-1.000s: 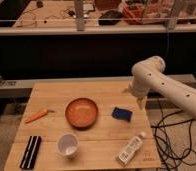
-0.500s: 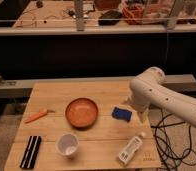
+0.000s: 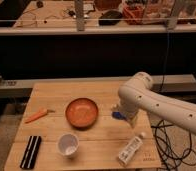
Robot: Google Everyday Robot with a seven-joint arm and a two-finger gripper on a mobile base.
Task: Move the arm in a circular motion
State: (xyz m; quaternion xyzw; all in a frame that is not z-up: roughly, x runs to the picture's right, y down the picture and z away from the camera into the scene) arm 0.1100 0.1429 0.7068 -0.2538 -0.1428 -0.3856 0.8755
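Pale wood planks make up the tabletop, which fills the lower part of the camera view. The arm, cream-white with small dark dots, comes in from the right edge as a thick tubular link, bends at a rounded elbow above the far right part of the tabletop, and drops toward the surface. A round orange-brown bowl sits near the middle, left of the arm's lower end. A white bottle lies on its side near the front right corner, its cap pointing toward the right edge. A flat black oblong object lies by the front left corner. A white cup stands upright between it and the bottle, in front of the bowl. An orange carrot lies near the left edge. A small blue object shows just right of the bowl, partly hidden by the arm. The gripper hangs at the arm's narrow tip, pointing down just beside that blue object; it is open.
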